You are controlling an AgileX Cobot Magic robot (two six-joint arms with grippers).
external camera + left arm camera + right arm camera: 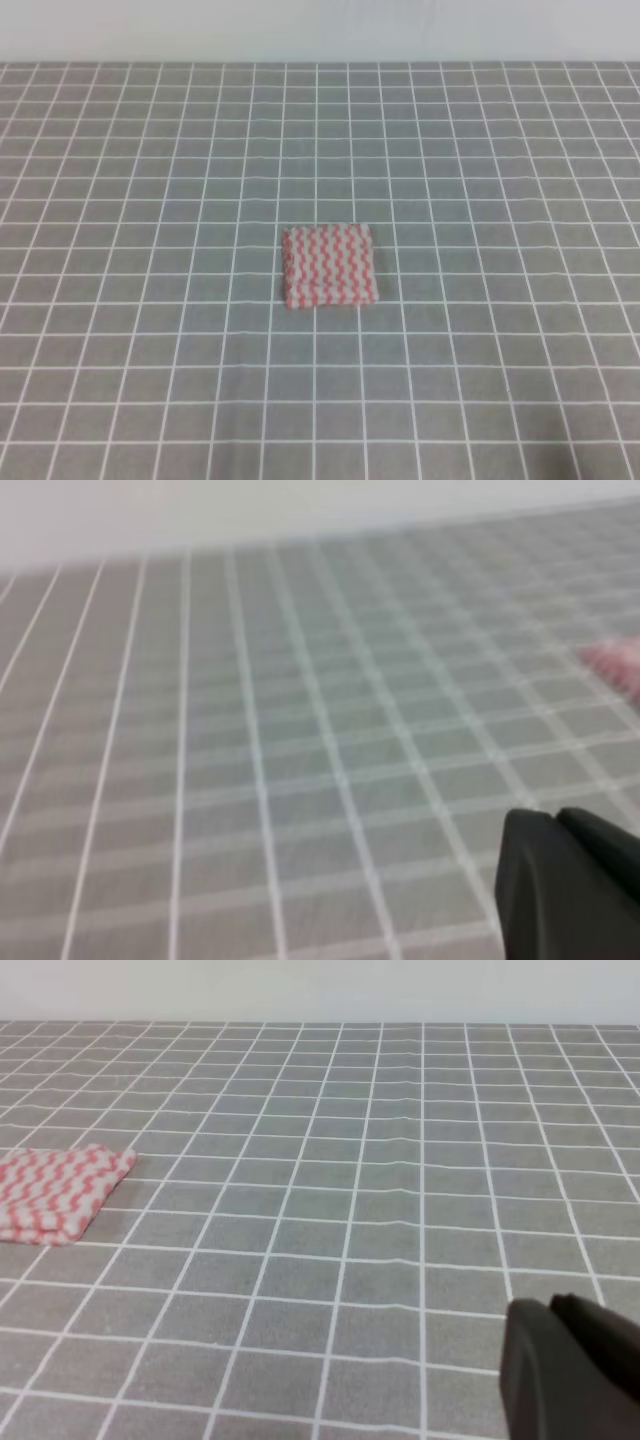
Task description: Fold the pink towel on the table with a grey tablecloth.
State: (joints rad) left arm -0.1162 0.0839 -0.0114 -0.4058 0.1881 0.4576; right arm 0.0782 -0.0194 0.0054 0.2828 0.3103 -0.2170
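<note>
Pink towel (330, 266) folded, alone mid grey tablecloth (500, 150); arms apart

The towel (331, 266) lies folded near the middle of the tabletop (150, 200). It is well to the right of my left tool (570, 880) and left of my right tool (570, 1370).

High overview; two low wrist views

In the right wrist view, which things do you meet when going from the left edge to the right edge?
The pink towel → bare grey tablecloth → the dark right hand at the lower right corner.
</note>
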